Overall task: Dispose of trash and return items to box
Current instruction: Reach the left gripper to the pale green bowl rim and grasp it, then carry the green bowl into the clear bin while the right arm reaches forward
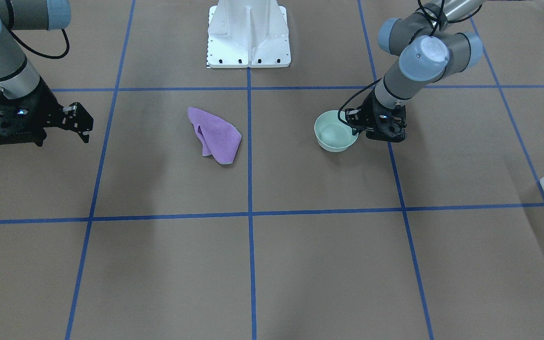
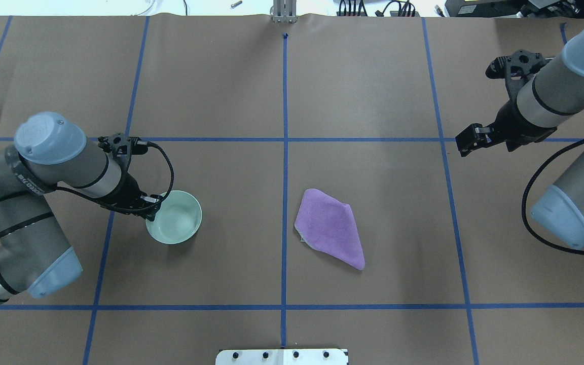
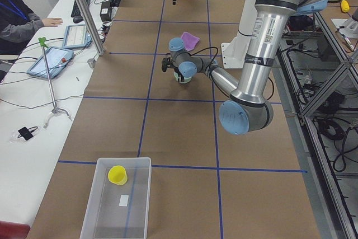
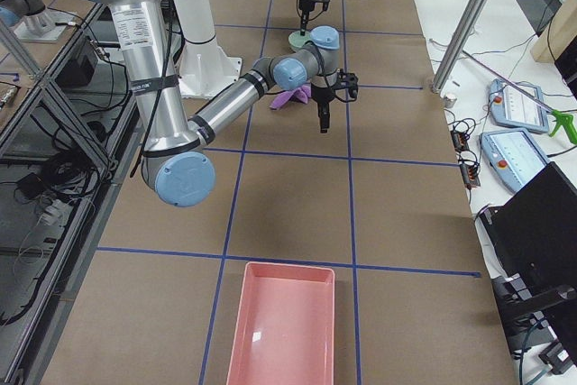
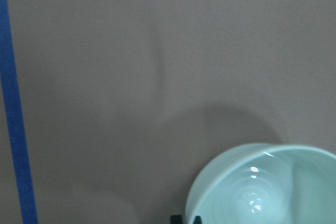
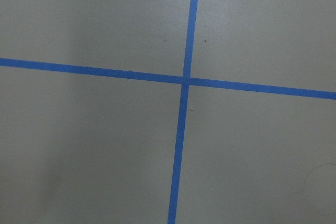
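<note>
Overhead view, left to right: left gripper [image 2: 151, 207] clamped on the bowl [image 2: 174, 217] rim at centre-left; purple cloth [image 2: 329, 228] mid-frame; right gripper [image 2: 470, 138] upper right, empty, open. Risk: thin rim pinch, bowl may tip or slip when lifted.

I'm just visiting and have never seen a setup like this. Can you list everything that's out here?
bowl: one, pale green, table's left half, at the left gripper
cloth: one, purple, crumpled, just right of the centre line
clear box: one, at the table's left end
cup: one, yellow, inside the clear box
pink bin: one, at the table's right end
left gripper: one, black, at the bowl's rim
right gripper: one, black, above bare table, holding nothing
</note>
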Action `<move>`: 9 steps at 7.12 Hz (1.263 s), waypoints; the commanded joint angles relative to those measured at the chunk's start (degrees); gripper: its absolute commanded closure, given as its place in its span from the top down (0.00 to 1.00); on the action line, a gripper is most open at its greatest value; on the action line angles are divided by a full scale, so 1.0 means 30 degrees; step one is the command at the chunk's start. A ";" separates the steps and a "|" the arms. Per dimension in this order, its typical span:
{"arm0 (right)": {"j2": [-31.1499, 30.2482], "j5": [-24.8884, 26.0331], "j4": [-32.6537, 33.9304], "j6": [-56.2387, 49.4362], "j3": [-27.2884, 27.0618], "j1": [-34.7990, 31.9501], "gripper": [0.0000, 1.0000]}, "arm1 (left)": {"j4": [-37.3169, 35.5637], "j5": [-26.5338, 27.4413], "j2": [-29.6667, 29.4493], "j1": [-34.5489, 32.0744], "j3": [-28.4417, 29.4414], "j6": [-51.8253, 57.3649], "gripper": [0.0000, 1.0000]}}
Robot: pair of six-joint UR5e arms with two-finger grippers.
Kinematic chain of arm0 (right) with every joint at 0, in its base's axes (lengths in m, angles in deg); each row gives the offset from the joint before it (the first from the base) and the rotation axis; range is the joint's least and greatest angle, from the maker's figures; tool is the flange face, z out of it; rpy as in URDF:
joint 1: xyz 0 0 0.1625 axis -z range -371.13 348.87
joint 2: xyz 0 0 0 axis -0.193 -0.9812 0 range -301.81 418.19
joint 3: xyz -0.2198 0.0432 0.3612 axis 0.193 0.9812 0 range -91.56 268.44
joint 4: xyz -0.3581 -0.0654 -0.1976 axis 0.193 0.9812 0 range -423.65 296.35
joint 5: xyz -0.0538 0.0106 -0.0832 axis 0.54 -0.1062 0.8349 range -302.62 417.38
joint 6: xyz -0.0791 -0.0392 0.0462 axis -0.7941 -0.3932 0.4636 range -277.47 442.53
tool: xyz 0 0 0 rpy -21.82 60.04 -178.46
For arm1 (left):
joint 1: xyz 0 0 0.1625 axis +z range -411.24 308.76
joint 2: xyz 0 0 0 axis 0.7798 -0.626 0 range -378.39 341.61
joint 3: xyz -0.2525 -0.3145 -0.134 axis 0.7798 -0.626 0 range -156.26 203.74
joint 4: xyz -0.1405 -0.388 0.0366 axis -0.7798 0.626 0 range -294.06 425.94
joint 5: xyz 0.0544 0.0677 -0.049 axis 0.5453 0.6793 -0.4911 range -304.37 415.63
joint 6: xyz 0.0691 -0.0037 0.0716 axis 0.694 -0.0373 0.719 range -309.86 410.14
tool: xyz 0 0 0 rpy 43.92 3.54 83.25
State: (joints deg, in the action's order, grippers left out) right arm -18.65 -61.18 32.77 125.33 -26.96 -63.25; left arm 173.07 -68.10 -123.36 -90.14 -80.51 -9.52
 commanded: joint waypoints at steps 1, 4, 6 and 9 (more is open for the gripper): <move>0.0327 0.0000 0.0000 0.0000 0.0003 0.0000 1.00 | -0.0522 -0.0763 0.0884 -0.2082 -0.1687 0.0166 0.00; 0.1758 0.0029 0.0000 0.1572 0.0119 0.0698 1.00 | -0.1140 -0.2552 0.3076 -0.7496 -0.2018 0.5235 0.00; 0.3166 0.1047 0.0000 0.3884 0.0471 0.2392 1.00 | -0.6499 -0.3200 0.3031 -1.2498 -0.1028 1.4267 0.00; 0.4603 0.2455 0.0000 0.7022 0.0442 0.4650 1.00 | -0.7706 -0.3200 -0.0995 -1.7870 0.8195 2.4857 0.00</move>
State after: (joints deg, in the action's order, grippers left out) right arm -6.48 -55.70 32.77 142.88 -25.62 -52.07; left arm 150.11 -77.73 -120.84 -137.63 -68.92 52.14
